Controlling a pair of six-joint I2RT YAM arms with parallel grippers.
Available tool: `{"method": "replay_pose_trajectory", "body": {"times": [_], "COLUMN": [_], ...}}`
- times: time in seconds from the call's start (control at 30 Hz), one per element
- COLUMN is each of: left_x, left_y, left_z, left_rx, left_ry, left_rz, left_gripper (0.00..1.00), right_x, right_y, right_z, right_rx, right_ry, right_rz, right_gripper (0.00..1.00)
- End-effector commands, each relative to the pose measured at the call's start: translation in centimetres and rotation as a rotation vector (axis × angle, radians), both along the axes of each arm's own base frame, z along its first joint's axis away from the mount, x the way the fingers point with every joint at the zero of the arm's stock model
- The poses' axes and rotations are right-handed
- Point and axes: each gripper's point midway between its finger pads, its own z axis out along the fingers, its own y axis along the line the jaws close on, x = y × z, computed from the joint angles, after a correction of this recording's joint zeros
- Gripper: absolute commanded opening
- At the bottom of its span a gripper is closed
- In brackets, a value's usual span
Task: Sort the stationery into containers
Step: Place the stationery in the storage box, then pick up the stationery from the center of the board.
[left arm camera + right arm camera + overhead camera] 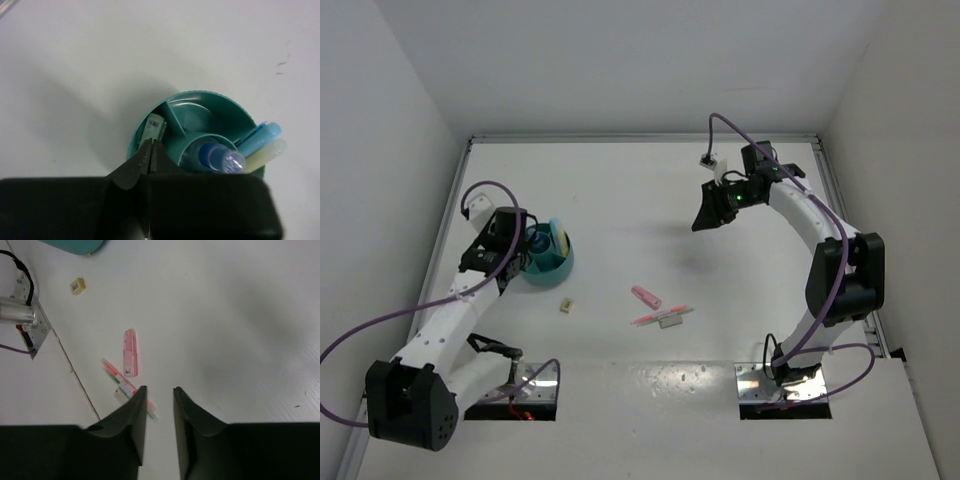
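Observation:
The round teal cup (pixel 552 262) stands at the left. In the left wrist view the cup (pixel 210 102) holds a clear-blue marker (pixel 220 158) in its centre tube, a light-blue stick (pixel 260 137) and a yellow stick (pixel 268 152) at the right, and a green piece (pixel 156 126) at the left. My left gripper (pixel 151 144) is shut at the cup's rim, its tips just before the green piece, nothing seen between them. A pink piece (pixel 646 297), a thin red pen (pixel 662 317) and a beige eraser (pixel 565 305) lie on the table. My right gripper (pixel 712 216) hangs open and empty.
In the right wrist view the pink piece (pixel 130 352), red pen (pixel 121 379) and eraser (pixel 77 286) lie ahead and left of my right gripper (pixel 159 390). White walls enclose the table on three sides. The arm bases' metal plates (pixel 532 385) sit at the near edge.

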Motion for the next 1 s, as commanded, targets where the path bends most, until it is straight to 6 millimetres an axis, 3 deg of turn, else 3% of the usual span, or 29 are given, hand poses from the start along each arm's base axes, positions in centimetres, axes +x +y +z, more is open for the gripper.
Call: {"method": "replay_pose_trajectory", "body": {"times": [0.0,0.03,0.07,0.1,0.13,0.2,0.23,0.27,0.3,0.37,0.43,0.47,0.53,0.57,0.63,0.7,0.73,0.8,0.87,0.9,0.93,0.97], "left_x": [0.2,0.2,0.0,-0.1,0.0,-0.8,-1.0,-1.6,-2.3,-3.2,-4.1,-4.1,-4.8,-4.9,-5.4,-5.6,-5.7,-6.0,-5.7,-6.5,-5.7,-6.0], "left_y": [-1.4,-2.6,-3.7,-6.9,-8.9,-14.7,-16.6,-18.2,-21.0,-23.0,-25.3,-26.3,-28.7,-29.7,-31.7,-32.5,-32.8,-32.7,-33.8,-33.4,-34.7,-35.2], "left_z": [5.1,6.4,6.9,7.4,7.8,7.0,4.8,4.0,3.4,2.8,2.9,3.2,3.0,3.0,1.6,0.1,-1.4,-3.4,-3.7,-6.1,-5.0,-5.3], "left_rx": [-0.038,-0.066,-0.094,-0.179,-0.233,-0.405,-0.442,-0.487,-0.522,-0.543,-0.543,-0.57,-0.588,-0.631,-0.636,-0.667,-0.649,-0.673,-0.667,-0.602,-0.602,-0.581], "left_ry": [-0.141,-0.178,-0.198,-0.214,-0.224,-0.162,-0.067,-0.023,0.008,0.036,0.042,0.039,0.058,0.067,0.13,0.18,0.209,0.28,0.323,0.409,0.401,0.426], "left_rz": [-0.054,-0.1,-0.148,-0.284,-0.368,-0.575,-0.621,-0.645,-0.699,-0.717,-0.751,-0.743,-0.771,-0.749,-0.753,-0.685,-0.643,-0.508,-0.468,-0.403,-0.402,-0.405], "left_gripper": [0.0,0.0,0.0,0.0,0.0,0.01,0.05,0.11,0.26,0.42,0.51,0.51,0.51,0.45,0.24,0.25,0.33,0.38,0.39,0.39,0.41,0.41], "right_x": [1.0,1.0,1.0,1.2,1.5,2.1,2.3,2.5,2.7,2.8,2.9,2.7,2.7,2.8,2.6,2.6,2.6,2.8,2.9,3.1,3.1,3.1], "right_y": [0.2,0.2,0.2,-0.1,-0.2,-0.9,-1.2,-1.7,-1.9,-2.3,-2.4,-2.4,-2.4,-2.4,-2.4,-2.6,-2.6,-2.5,-2.7,-2.6,-2.6,-2.6], "right_z": [1.6,1.6,1.6,1.3,1.1,0.6,0.2,-0.2,-0.3,-0.5,-1.0,-1.5,-1.9,-2.3,-2.7,-2.8,-2.8,-2.8,-2.8,-2.8,-2.8,-2.8], "right_rx": [0.034,0.034,0.034,0.012,0.0,-0.052,-0.075,-0.109,-0.125,-0.146,-0.156,-0.16,-0.165,-0.167,-0.171,-0.18,-0.18,-0.178,-0.186,-0.184,-0.184,-0.184], "right_ry": [-0.05,-0.05,-0.05,-0.053,-0.055,-0.056,-0.049,-0.054,-0.057,-0.06,-0.052,-0.03,-0.006,0.01,0.031,0.029,0.029,0.021,0.019,0.009,0.009,0.009], "right_rz": [0.015,0.015,0.015,0.004,-0.002,-0.028,-0.037,-0.054,-0.062,-0.073,-0.076,-0.074,-0.072,-0.071,-0.069,-0.073,-0.073,-0.073,-0.077,-0.078,-0.078,-0.078], "right_gripper": [0.23,0.02,0.0,0.0,0.0,0.33,0.56,0.64,0.74,0.74,0.66,0.45,0.24,0.14,0.14,0.14,0.14,0.15,0.16,0.16,0.16,0.16]}}
